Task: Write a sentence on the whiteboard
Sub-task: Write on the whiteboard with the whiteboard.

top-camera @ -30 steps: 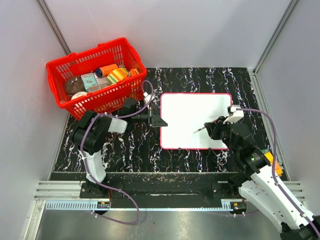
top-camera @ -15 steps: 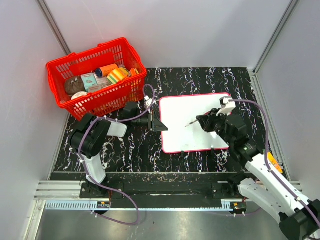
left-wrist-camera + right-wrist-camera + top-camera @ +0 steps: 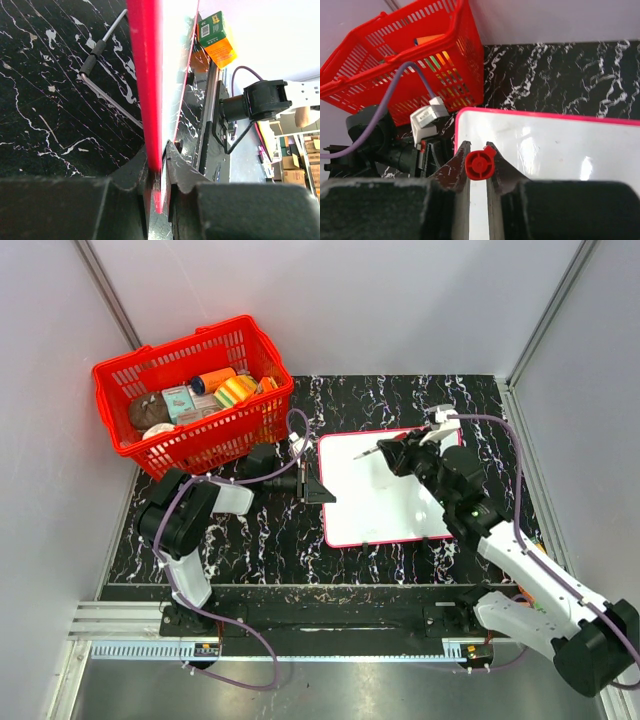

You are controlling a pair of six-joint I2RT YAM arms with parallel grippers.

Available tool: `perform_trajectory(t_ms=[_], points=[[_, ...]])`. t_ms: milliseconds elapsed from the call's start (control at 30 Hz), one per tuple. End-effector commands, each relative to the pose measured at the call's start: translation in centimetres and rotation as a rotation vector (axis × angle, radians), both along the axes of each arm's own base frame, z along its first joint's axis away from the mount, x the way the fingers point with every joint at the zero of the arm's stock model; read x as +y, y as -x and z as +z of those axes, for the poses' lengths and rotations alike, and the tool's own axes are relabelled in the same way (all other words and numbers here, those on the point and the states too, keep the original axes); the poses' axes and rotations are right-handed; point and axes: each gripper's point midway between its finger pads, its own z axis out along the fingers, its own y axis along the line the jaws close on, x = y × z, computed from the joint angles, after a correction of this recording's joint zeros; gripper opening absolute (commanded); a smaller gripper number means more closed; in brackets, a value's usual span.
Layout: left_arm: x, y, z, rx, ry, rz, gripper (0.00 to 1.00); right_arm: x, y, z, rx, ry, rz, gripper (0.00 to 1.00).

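Observation:
The whiteboard (image 3: pixel 385 502) stands at a slant on the black marbled table, its white face blank, with no sentence showing. My left gripper (image 3: pixel 322 487) is shut on the board's left edge; the left wrist view shows that red edge (image 3: pixel 145 75) clamped between my jaws (image 3: pixel 160 167). My right gripper (image 3: pixel 395 453) is over the board's far part, shut on a red marker (image 3: pixel 480 164) whose dark tip (image 3: pixel 360 455) points left. The board's top left corner shows in the right wrist view (image 3: pixel 545 150).
A red basket (image 3: pixel 190 390) full of small goods stands at the far left, also in the right wrist view (image 3: pixel 420 60). A green and orange box (image 3: pixel 215 37) lies beyond the board's right side. A thin metal rod (image 3: pixel 100 50) lies under the board.
My right gripper has carried the marker up and to the left. The board has turned slightly in my left gripper's hold.

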Motion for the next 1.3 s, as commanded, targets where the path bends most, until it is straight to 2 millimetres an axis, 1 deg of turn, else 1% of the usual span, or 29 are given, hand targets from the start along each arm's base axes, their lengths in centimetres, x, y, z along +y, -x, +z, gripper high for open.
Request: perform_trajectory(t_ms=[0, 67, 100, 133, 167, 200, 233, 300, 367, 433, 567, 700, 733, 767, 800, 833, 900, 1000, 1167, 1267], points=[[0.0, 0.0, 0.1, -0.080, -0.029, 0.002, 0.00, 1.7, -0.5, 5.7, -0.175, 0.004, -0.031, 0.00], [-0.1, 0.0, 0.1, -0.077, -0.033, 0.001, 0.00, 1.9, -0.9, 6.1, -0.203, 0.042, -0.065, 0.00], [0.0, -0.1, 0.1, -0.081, -0.034, 0.001, 0.00, 3.2, -0.1, 6.3, -0.215, 0.055, -0.042, 0.00], [0.0, -0.1, 0.1, -0.083, -0.036, 0.003, 0.00, 3.6, 0.0, 6.4, -0.228, 0.076, -0.048, 0.00], [0.0, -0.1, 0.1, -0.083, -0.038, 0.004, 0.00, 3.7, -0.2, 6.4, -0.255, 0.130, -0.093, 0.00], [0.0, -0.1, 0.1, -0.083, -0.037, 0.003, 0.00, 4.9, 0.6, 6.4, -0.269, 0.151, -0.075, 0.00], [0.0, -0.1, 0.0, -0.083, -0.039, 0.002, 0.00, 5.3, 0.8, 6.3, -0.282, 0.174, -0.084, 0.00], [0.0, -0.1, 0.0, -0.084, -0.040, 0.000, 0.00, 5.3, 0.4, 5.9, -0.302, 0.217, -0.132, 0.00], [0.0, -0.1, 0.0, -0.082, -0.042, 0.001, 0.00, 5.2, 0.3, 5.5, -0.299, 0.213, -0.151, 0.00], [0.0, -0.1, 0.0, -0.083, -0.043, 0.002, 0.00, 4.7, 0.1, 5.4, -0.300, 0.209, -0.183, 0.00], [0.0, -0.1, -0.2, -0.079, -0.046, -0.002, 0.00, 4.6, -0.4, 4.9, -0.295, 0.222, -0.205, 0.00], [0.0, 0.0, -0.1, -0.082, -0.045, -0.004, 0.00, 4.8, -0.3, 5.0, -0.304, 0.208, -0.166, 0.00], [0.0, -0.1, -0.1, -0.084, -0.045, -0.003, 0.00, 5.4, 0.0, 5.0, -0.303, 0.188, -0.112, 0.00], [0.0, 0.0, -0.1, -0.084, -0.045, -0.006, 0.00, 4.4, -0.7, 5.3, -0.303, 0.181, -0.119, 0.00], [0.1, -0.1, -0.1, -0.083, -0.046, -0.001, 0.00, 4.2, -0.9, 5.3, -0.285, 0.151, -0.093, 0.00], [0.1, 0.0, -0.1, -0.083, -0.045, -0.003, 0.00, 5.0, -0.4, 5.2, -0.266, 0.112, 0.000, 0.00], [0.1, 0.0, -0.2, -0.081, -0.047, -0.001, 0.00, 3.3, -1.0, 5.5, -0.271, 0.090, -0.001, 0.00], [0.0, 0.0, -0.1, -0.083, -0.045, -0.004, 0.00, 3.0, -0.5, 5.7, -0.294, 0.114, 0.018, 0.00], [0.0, 0.0, -0.2, -0.076, -0.044, -0.006, 0.00, 3.2, 0.0, 4.6, -0.272, 0.135, 0.048, 0.00], [-0.1, 0.0, -0.3, -0.070, -0.043, -0.008, 0.00, 3.5, -0.1, 3.9, -0.252, 0.134, 0.060, 0.00]])
